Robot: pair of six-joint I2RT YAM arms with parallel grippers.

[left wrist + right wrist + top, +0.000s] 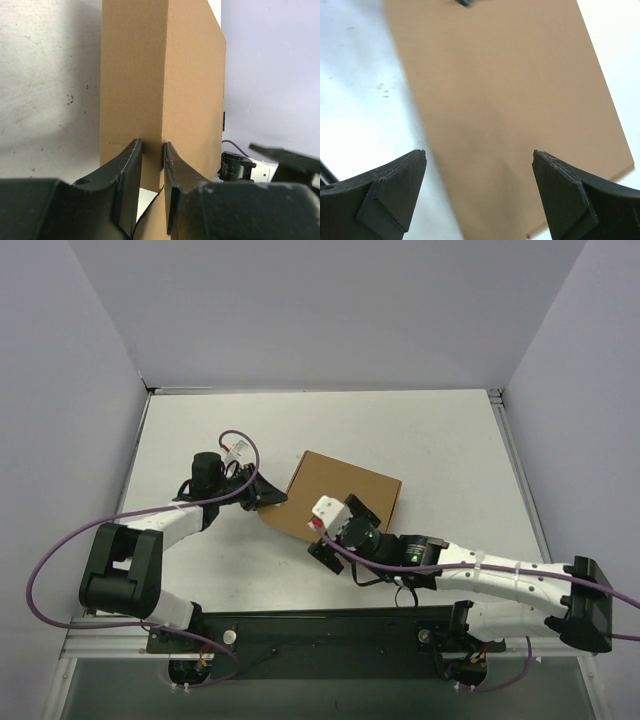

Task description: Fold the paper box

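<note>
The paper box [345, 490] stood partly folded near the middle of the tabletop [440, 440]. The left end effector [268, 495] was at the box's left corner, its fingers [131, 165] narrow with a cardboard edge pinched between them. How firmly they pressed was hard to judge. The right end effector [342, 530] hung wide open over the box's near side, hiding that edge from above. Its wrist view was blurred and cropped the lid
</note>
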